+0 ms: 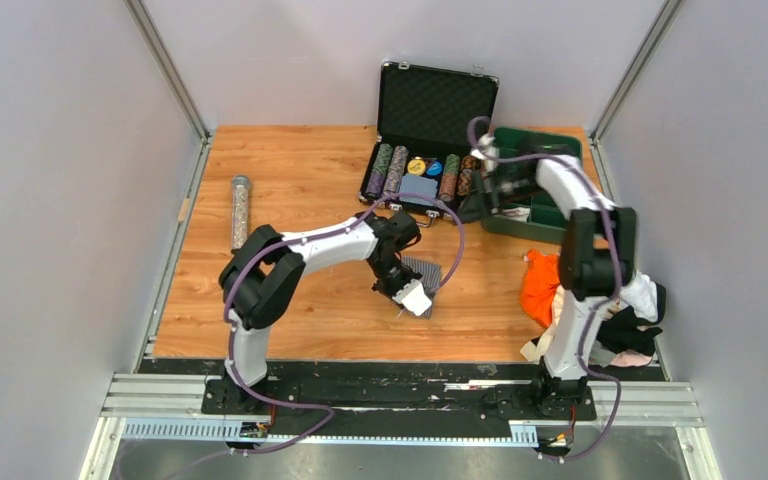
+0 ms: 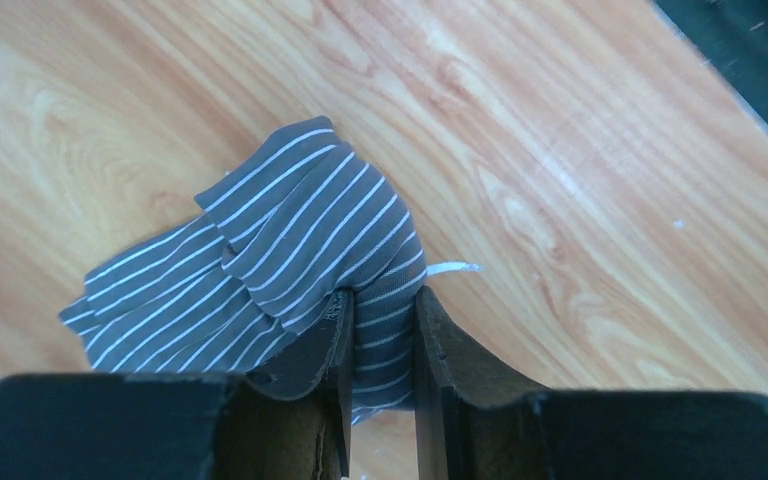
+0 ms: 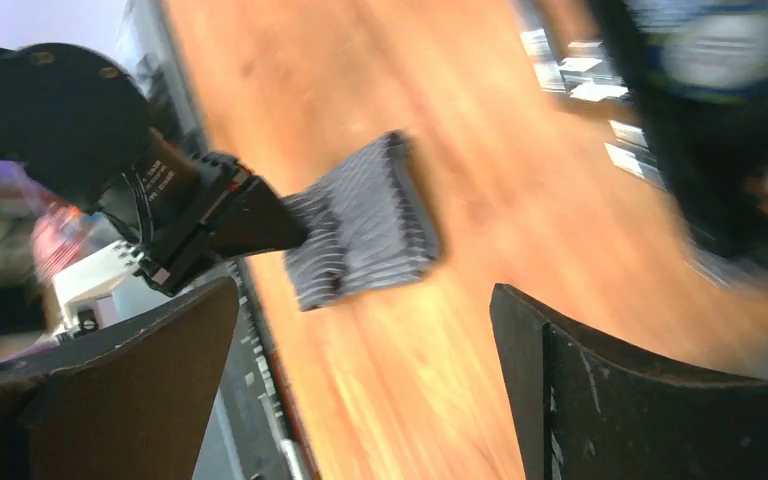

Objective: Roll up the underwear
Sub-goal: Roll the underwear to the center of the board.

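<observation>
A robot lab's test cell: plain grey panels (image 1: 60, 200) wall in a wooden table (image 1: 290, 170); the left arm (image 1: 310, 245) and right arm (image 1: 585, 260) are bolted to a metal rail (image 1: 150, 392) at its near edge; cables (image 1: 457, 235) hang loose.

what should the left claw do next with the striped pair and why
Probably turn the pinched edge over onto the rest to start a roll: the left claw grips one edge of the striped underwear, which lies bunched; the right claw is open, clear of it.
</observation>
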### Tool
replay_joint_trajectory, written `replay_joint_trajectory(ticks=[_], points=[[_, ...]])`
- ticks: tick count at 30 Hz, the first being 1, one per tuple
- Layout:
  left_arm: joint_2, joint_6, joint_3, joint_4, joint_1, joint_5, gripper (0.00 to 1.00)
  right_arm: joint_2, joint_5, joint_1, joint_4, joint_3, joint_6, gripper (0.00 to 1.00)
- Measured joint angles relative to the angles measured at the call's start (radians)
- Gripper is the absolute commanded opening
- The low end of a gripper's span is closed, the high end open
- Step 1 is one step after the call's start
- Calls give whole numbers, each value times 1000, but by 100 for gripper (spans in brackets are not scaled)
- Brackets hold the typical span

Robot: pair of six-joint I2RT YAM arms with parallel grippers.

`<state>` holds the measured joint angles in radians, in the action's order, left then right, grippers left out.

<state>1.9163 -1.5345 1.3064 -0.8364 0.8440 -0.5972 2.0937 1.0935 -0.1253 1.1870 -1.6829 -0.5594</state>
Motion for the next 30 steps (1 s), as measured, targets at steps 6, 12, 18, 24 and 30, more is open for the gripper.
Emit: replay_joint_trajectory(ticks=[6, 12, 18, 24, 30], points=[[176, 29, 228, -278, -50, -169, 10, -576, -227, 234, -504, 445, 164, 100], [301, 101, 343, -469, -90, -312, 11, -1274, -316, 100, -798, 1032, 29, 86], [381, 189, 375, -561, -127, -432, 10, -1427, -362, -182, -780, 1268, -142, 83], [431, 282, 378, -577, -168, -538, 10, -1241, -422, -478, -929, 1322, -256, 83], [431, 377, 336, -528, -173, -595, 10, -988, -430, -549, -1157, 1323, -308, 80]])
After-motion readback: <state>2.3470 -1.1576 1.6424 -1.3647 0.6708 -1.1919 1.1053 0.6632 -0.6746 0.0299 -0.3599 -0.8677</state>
